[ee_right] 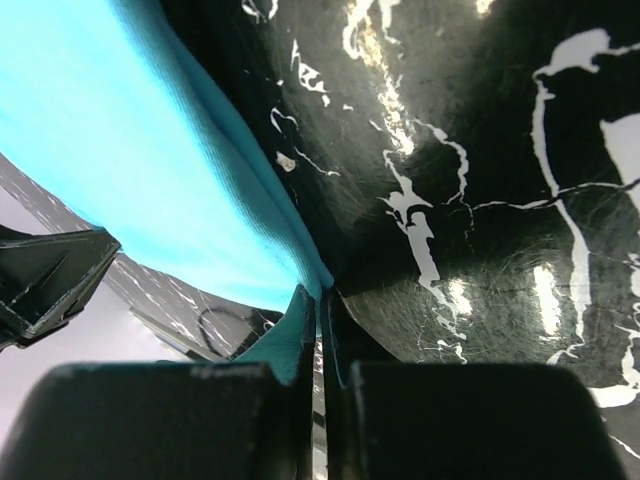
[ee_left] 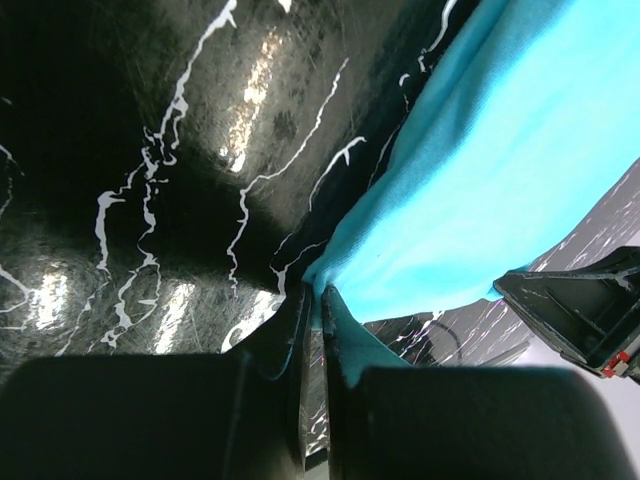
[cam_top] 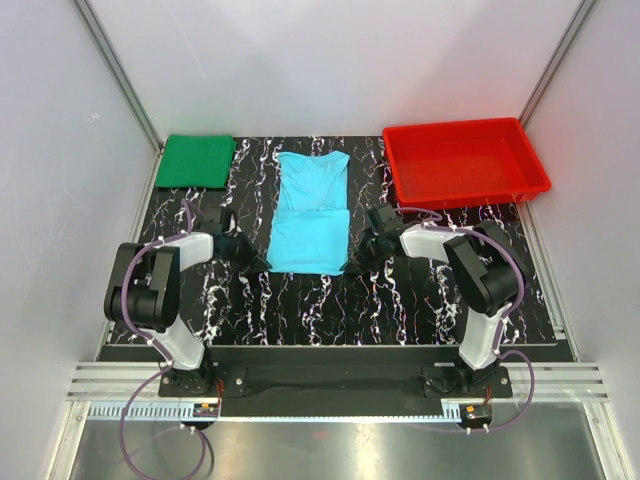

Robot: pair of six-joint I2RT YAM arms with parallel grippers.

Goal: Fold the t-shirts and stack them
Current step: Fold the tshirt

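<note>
White walls (cam_top: 330,60) on three sides; black, white-veined worktop (cam_top: 400,300) below. Cyan t-shirt (cam_top: 312,215) flat at mid-worktop, sleeves folded in, near portion doubled over the rest; collar end toward the far edge. Left tool (cam_top: 258,262) at the near left corner of the doubled layer, closed tight on the cloth edge; cloth pinched between both fingers in the left wrist view. Right tool (cam_top: 352,262) at the near right corner, likewise closed tight on the cloth. Green t-shirt (cam_top: 196,161) folded square at the far left corner, apart from the cyan one; red tray (cam_top: 470,192) at the far right.
</note>
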